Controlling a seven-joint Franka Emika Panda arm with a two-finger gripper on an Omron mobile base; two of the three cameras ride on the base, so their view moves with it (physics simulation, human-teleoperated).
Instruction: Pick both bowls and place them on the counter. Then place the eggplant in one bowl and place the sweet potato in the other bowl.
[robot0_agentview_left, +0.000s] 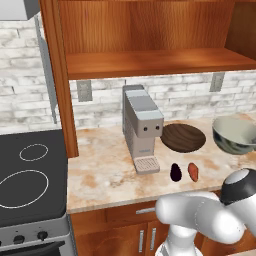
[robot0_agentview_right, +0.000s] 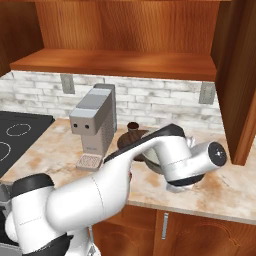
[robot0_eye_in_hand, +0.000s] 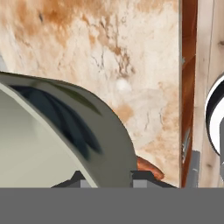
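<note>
Left base view: grey-green bowl (robot0_agentview_left: 235, 134) sits at the right edge, above the counter (robot0_agentview_left: 105, 170), looks lifted slightly, though I can't confirm the gap. Dark wooden bowl (robot0_agentview_left: 183, 137) is already down on the counter just right of the coffee machine (robot0_agentview_left: 141, 127). Eggplant (robot0_agentview_left: 176, 171) and sweet potato (robot0_agentview_left: 193, 171) lie side by side in front of it, near the counter's front edge, not touching as far as I can tell. Stove (robot0_agentview_left: 30, 180) is far left, irrelevant.

Right base view: my arm crosses the frame and hides most of the grey-green bowl; a sliver of its rim (robot0_agentview_right: 150, 159) shows under the forearm. My gripper itself is hidden behind the wrist here.

Hand view: my gripper (robot0_eye_in_hand: 105, 177) has its two tips on either side of the bowl's wall (robot0_eye_in_hand: 65, 127), rim pinched between them, so closed on the grey-green bowl. Marble counter below, sweet potato (robot0_eye_in_hand: 148, 168) peeks out just past the rim.

Judgement: step in hand is setting this second bowl down. To do it well I'd keep it level, lower onto bare counter to the right of the wooden bowl, and stay clear of the two vegetables, since the sweet potato sits close under the rim. Release only once the base rests flat; a rim pinch can tip it.
</note>
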